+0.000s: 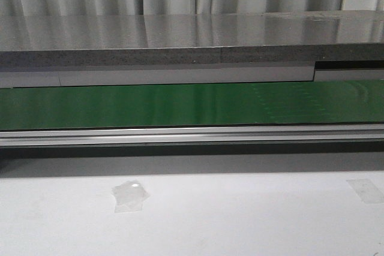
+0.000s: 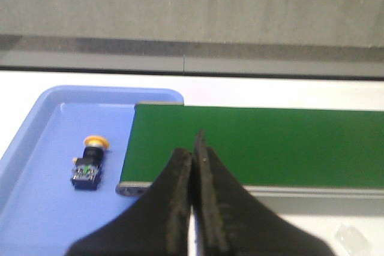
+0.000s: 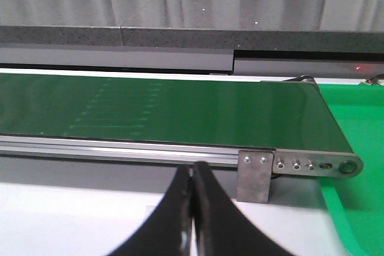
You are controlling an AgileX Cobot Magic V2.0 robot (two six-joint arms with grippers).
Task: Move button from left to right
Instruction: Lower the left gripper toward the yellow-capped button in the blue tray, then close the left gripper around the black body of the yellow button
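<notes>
Just beside the end of the long green conveyor belt (image 2: 252, 145), the small push-button with its orange-yellow cap and dark blocky body (image 2: 89, 163) lies on its side in the shallow blue plastic tray (image 2: 36, 208). The left gripper (image 2: 193, 151) hangs near the belt's end, jaws pressed together and empty; the right gripper (image 3: 192, 175) is likewise closed on nothing. Judging by this, pickup has not begun: the left jaws must spread and reach over the tray.
</notes>
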